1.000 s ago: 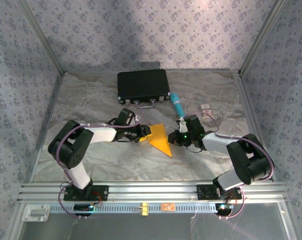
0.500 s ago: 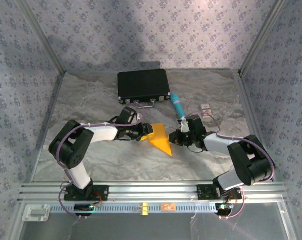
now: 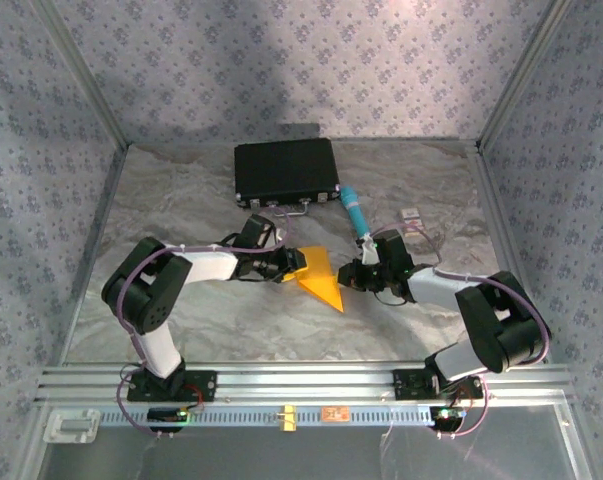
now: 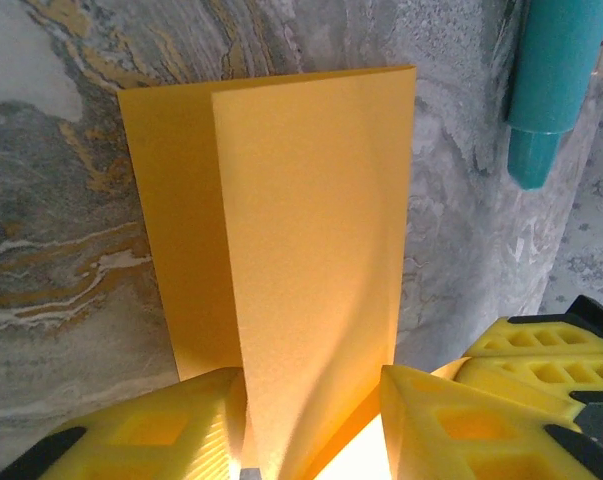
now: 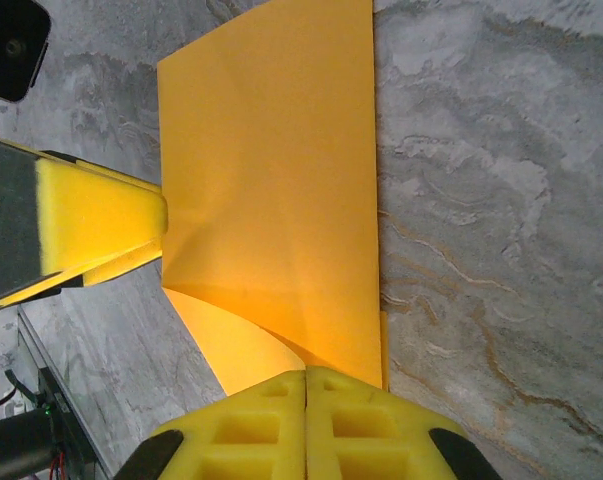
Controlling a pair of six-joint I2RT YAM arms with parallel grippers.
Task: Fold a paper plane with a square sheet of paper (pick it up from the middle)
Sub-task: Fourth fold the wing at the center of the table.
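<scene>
The orange-yellow square sheet of paper [image 3: 321, 280] lies mid-table, folded to a pointed triangular outline. My left gripper [image 3: 289, 267] is at its left edge. In the left wrist view a raised flap of the sheet [image 4: 311, 220] stands between the left gripper's [image 4: 311, 385] spread fingers, close to the left one. My right gripper [image 3: 351, 277] meets the sheet's right edge. In the right wrist view the right gripper [image 5: 306, 378] is shut, and the paper's [image 5: 281, 170] creases run into the seam between its fingers. A left finger [image 5: 101, 215] touches the lifted flap there.
A black case [image 3: 286, 172] sits at the back of the table. A teal tube [image 3: 356, 210] lies just behind the right gripper and also shows in the left wrist view [image 4: 556, 80]. A small white card [image 3: 411, 215] lies to its right. Patterned walls enclose the table.
The right gripper has stayed put against the paper. The left gripper's fingers have narrowed a little around the raised flap. The sheet has barely shifted.
</scene>
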